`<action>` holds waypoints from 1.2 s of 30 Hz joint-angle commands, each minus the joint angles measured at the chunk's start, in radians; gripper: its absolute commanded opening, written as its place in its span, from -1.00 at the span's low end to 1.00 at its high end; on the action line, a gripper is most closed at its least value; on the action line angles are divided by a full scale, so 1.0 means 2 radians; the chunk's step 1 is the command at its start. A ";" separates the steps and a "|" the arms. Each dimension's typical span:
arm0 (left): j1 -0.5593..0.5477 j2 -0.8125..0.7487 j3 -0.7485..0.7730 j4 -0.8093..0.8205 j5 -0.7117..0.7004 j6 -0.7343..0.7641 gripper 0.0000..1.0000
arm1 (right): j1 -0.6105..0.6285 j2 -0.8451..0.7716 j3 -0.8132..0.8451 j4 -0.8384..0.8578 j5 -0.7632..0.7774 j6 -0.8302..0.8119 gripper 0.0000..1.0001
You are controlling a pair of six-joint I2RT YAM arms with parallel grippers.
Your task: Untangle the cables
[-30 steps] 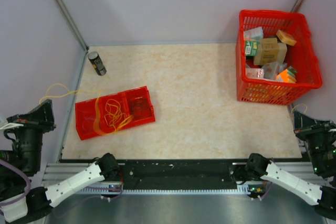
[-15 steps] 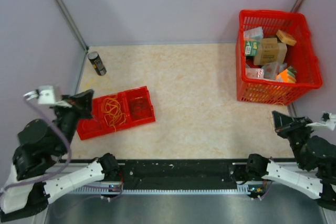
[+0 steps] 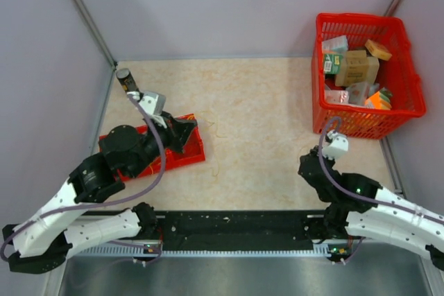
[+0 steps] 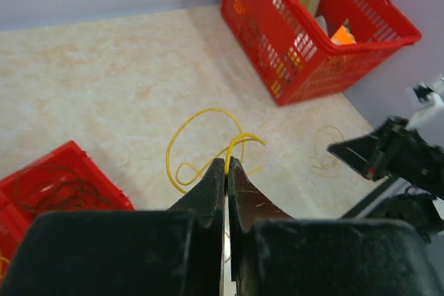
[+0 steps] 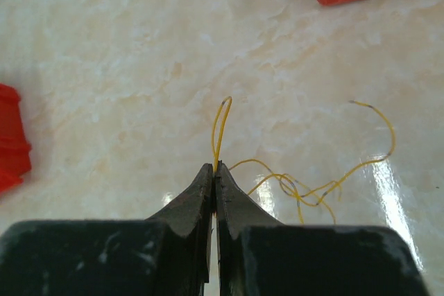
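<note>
My left gripper (image 4: 227, 163) is shut on a thin yellow wire (image 4: 182, 136) that loops out ahead of its tips above the table. In the top view the left gripper (image 3: 191, 128) is at the right end of the red tray (image 3: 182, 159). Dark brown wires (image 4: 59, 192) lie in the tray (image 4: 104, 192); the arm hides most of the tray from above. My right gripper (image 5: 215, 168) is shut on another yellow wire (image 5: 220, 126), whose loose loops (image 5: 305, 188) trail to its right. In the top view the right gripper (image 3: 304, 165) is low over the table's right side.
A red basket (image 3: 404, 67) full of boxes stands at the back right and shows in the left wrist view (image 4: 361, 39). A dark can (image 3: 127, 82) stands at the back left. A faint wire loop (image 4: 326, 157) is held above the table by the right arm.
Both arms have swung in from the table's sides. The left arm now reaches over the red tray and covers the wire tangle seen there before. The right arm has come in over the right side.
</note>
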 commanded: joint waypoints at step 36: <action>-0.009 0.096 -0.262 -0.079 0.051 -0.284 0.96 | -0.229 -0.043 -0.255 0.364 -0.346 -0.019 -0.99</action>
